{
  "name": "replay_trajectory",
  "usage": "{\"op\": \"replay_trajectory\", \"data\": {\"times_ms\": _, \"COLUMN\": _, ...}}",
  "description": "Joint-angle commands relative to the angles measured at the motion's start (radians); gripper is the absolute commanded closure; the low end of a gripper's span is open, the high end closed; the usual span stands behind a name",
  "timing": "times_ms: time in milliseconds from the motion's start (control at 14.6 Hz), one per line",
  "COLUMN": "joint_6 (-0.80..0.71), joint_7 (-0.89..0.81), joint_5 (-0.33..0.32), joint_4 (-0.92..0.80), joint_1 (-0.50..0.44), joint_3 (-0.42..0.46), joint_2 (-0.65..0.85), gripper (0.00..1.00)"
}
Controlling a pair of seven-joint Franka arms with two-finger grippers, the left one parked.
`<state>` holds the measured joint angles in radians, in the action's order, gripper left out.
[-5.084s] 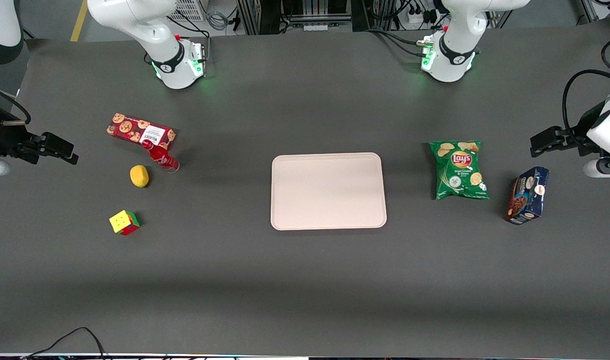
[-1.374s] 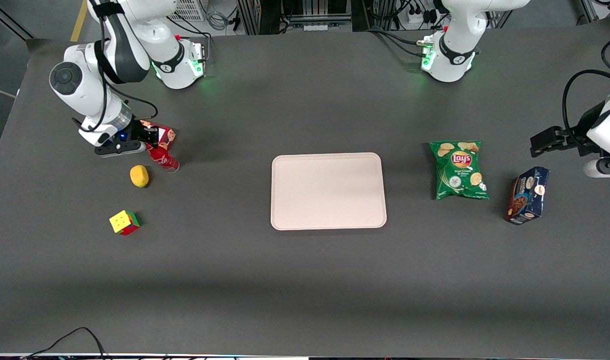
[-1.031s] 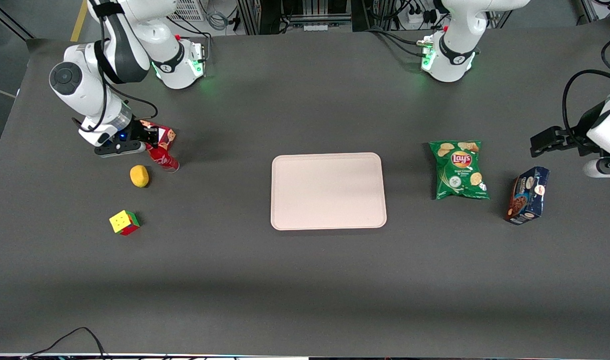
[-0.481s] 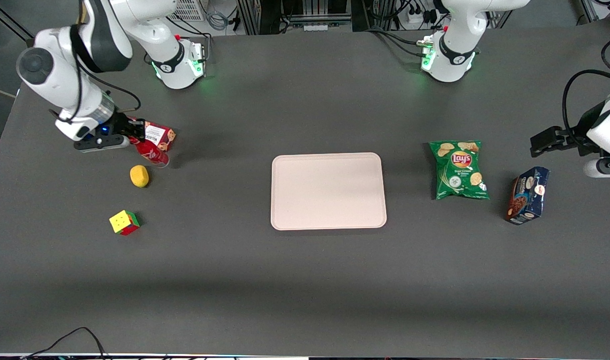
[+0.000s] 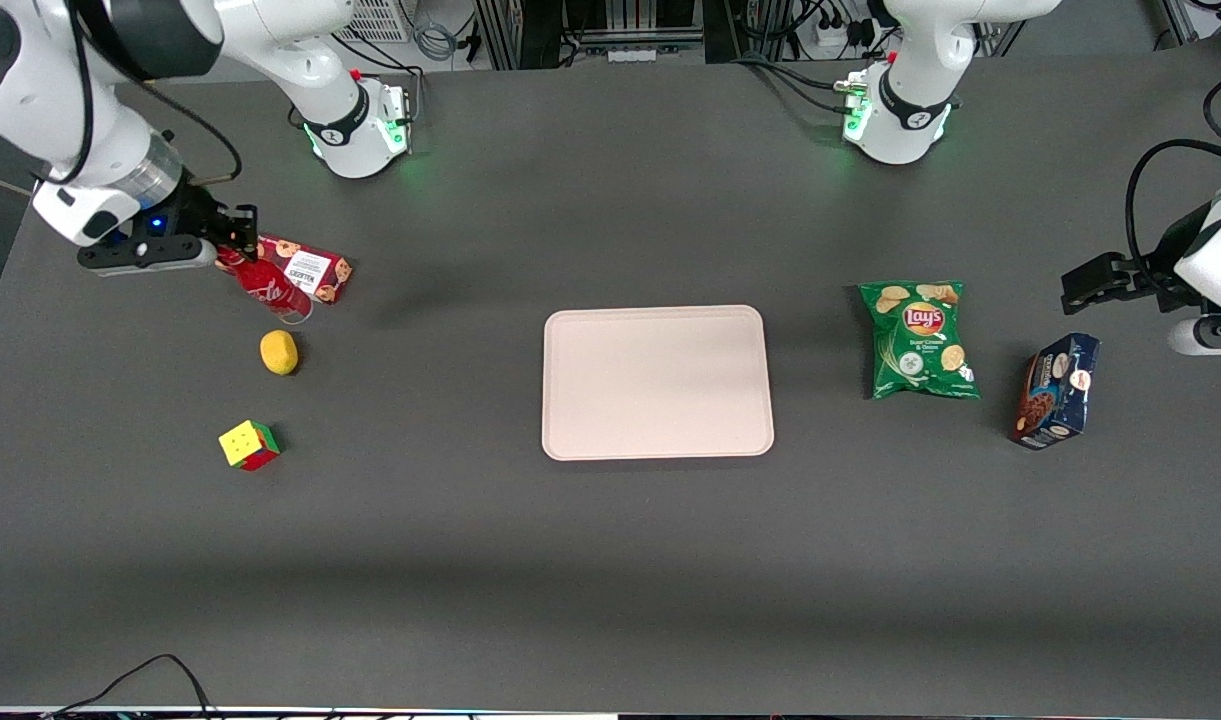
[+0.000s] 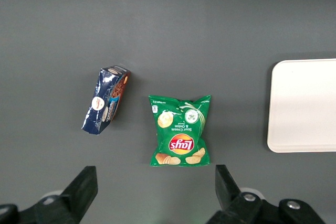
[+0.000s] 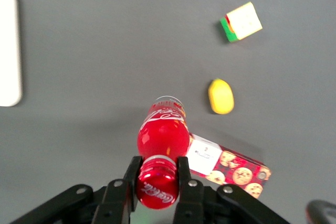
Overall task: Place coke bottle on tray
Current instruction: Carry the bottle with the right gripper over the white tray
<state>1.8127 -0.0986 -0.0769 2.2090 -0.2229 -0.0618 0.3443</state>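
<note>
My pincer (image 7: 156, 181) is clamped on the neck of the coke bottle (image 7: 162, 137), just under its cap, and holds it in the air above the desk (image 5: 610, 560) at the working arm's end. The bottle (image 5: 266, 286) hangs beside the cookie box (image 5: 308, 270). The lemon (image 5: 279, 352) and cube (image 5: 249, 445) lie nearer the front camera. The tray (image 5: 657, 382) sits well apart at mid-desk.
</note>
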Motion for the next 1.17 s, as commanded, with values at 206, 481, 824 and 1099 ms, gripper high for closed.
{"op": "replay_trajectory", "data": {"times_ms": 206, "joint_6": -0.124, "joint_7": -0.278, "joint_5": 0.112, "joint_4": -0.414, "joint_1": -0.010, "joint_3": 0.204, "joint_2": -0.266, "gripper": 1.00}}
{"op": "replay_trajectory", "data": {"times_ms": 481, "joint_6": -0.136, "joint_7": -0.502, "joint_5": 0.118, "joint_4": -0.644, "joint_1": -0.012, "joint_3": 0.354, "joint_2": -0.468, "gripper": 1.00}}
{"op": "replay_trajectory", "data": {"times_ms": 824, "joint_6": -0.130, "joint_7": -0.698, "joint_5": 0.101, "joint_4": -0.804, "joint_1": -0.070, "joint_3": 0.434, "joint_2": -0.695, "gripper": 1.00}}
{"op": "replay_trajectory", "data": {"times_ms": 1099, "joint_6": -0.092, "joint_7": -0.792, "joint_5": 0.026, "joint_4": -0.835, "joint_1": -0.093, "joint_3": 0.476, "joint_2": -0.815, "gripper": 1.00}}
